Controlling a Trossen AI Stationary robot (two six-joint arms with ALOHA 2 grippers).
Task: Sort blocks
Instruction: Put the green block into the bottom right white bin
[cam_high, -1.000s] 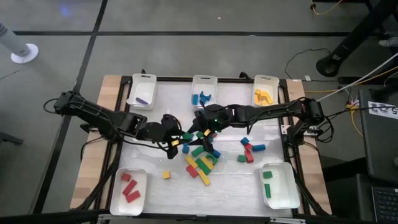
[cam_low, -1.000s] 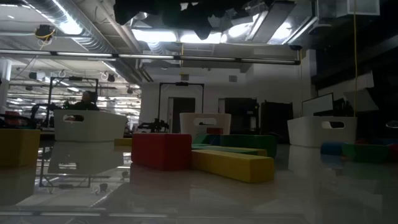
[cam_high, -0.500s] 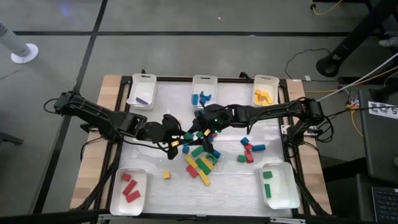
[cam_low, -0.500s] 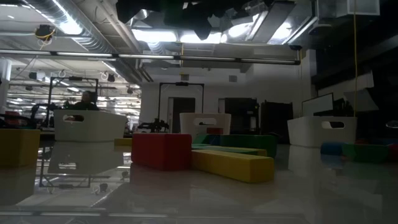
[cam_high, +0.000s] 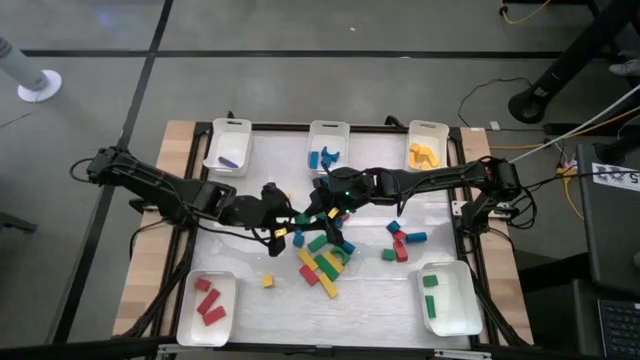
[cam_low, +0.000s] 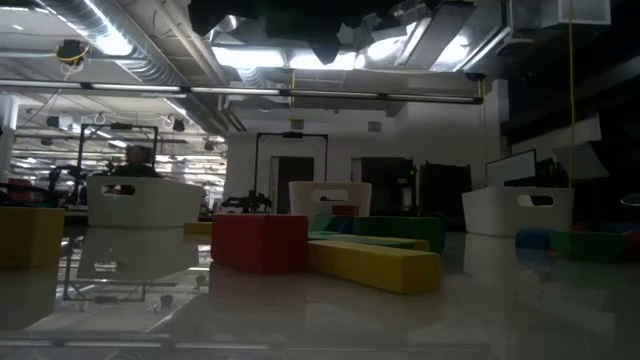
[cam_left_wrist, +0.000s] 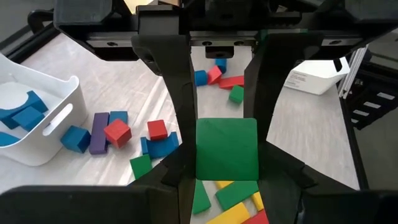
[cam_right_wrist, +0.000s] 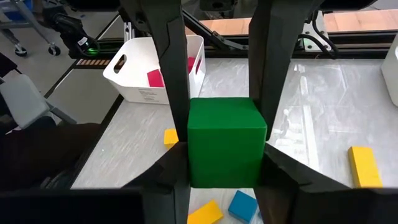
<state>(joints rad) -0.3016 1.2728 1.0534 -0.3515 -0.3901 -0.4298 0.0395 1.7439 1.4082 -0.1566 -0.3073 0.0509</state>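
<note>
1. The left claw (cam_left_wrist: 227, 149) pinches a green block (cam_left_wrist: 227, 149) tight between both fingers.
2. The right claw (cam_right_wrist: 225, 149) pinches a green cube (cam_right_wrist: 225, 149) too.
3. Both claws hang over the block pile (cam_high: 322, 255) in the middle of the surface (cam_high: 370, 300).

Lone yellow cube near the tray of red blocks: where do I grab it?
Take the yellow cube by two opposite side faces, coming straight down from above. It sits flat and alone, with bare table on every side, so either pair of faces is free.
</note>
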